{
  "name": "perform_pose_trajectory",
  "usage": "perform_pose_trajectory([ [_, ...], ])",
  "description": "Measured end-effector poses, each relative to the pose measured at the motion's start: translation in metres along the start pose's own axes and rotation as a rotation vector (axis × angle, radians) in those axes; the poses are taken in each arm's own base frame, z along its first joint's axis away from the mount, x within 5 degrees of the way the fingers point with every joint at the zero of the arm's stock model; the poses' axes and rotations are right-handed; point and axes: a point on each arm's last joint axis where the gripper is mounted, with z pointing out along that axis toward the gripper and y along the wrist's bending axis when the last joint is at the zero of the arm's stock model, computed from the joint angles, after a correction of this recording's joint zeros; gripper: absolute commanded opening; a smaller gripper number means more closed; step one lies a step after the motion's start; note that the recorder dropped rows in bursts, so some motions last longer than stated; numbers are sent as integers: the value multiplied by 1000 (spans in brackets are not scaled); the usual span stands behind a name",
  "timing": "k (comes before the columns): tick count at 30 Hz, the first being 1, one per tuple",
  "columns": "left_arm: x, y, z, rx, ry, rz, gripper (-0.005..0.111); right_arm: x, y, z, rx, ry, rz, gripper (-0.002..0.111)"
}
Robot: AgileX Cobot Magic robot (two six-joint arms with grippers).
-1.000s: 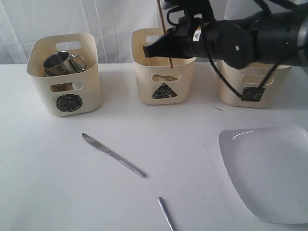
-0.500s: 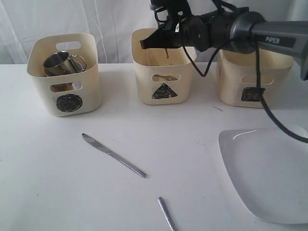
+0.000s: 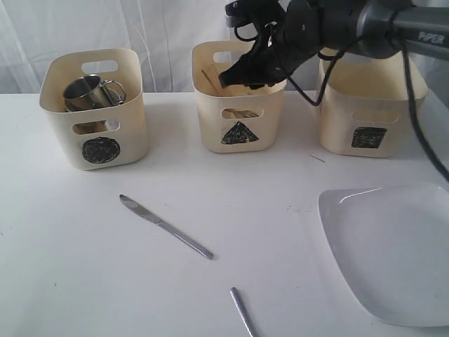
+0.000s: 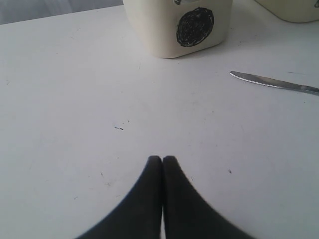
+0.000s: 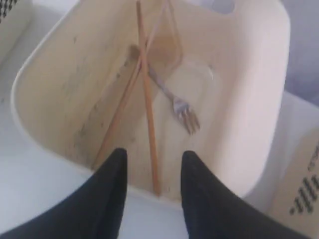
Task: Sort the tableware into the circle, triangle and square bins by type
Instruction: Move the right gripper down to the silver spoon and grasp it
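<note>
The drop-off of long utensils is being wrapped up, by the look of it. The right gripper [image 3: 235,74] is being held over the cream plastic tub marked with a black triangle [image 3: 238,116] at the upper centre of the exterior view. Its jaws are spread and nothing is being pinched. In the right wrist view the thin wooden chopsticks [image 5: 144,94] are leaning crossed against the inner wall of that tub, beside a steel fork [image 5: 182,110] on its floor.

The left gripper [image 4: 162,160] is being kept high over the white desk [image 3: 63,246], with its jaws pressed together on nothing.

The steel table knife [image 3: 165,226] is lying at the centre left of the exterior view. A slim steel handle [image 3: 242,312] is being cut off by the bottom edge. The large white squarish plate [image 3: 393,253] is sitting at the lower right.

The next move is judged to call for the right arm to be lifted clear of the rim. One of the flat steel pieces would then be approached with the jaws spread across its narrow handle, which is lying close against the desk.
</note>
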Motion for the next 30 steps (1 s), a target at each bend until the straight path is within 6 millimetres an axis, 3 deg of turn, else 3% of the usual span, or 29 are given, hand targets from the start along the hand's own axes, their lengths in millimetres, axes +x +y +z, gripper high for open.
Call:
perform_pose_trajectory([
  [6,0,0,0,0,0,0,0,29,22,-67,-36,178,-20,35],
  [12,0,0,0,0,0,0,0,85,57,-114,-93,411,-68,35],
  [19,0,0,0,0,0,0,0,157,99,-123,-132,655,-84,36],
  [23,0,0,0,0,0,0,0,190,115,-126,-141,751,-110,46],
  [26,0,0,0,0,0,0,0,204,126,-133,-172,781,-120,52],
  [30,0,0,0,0,0,0,0,209,136,-145,-216,743,-95,52],
])
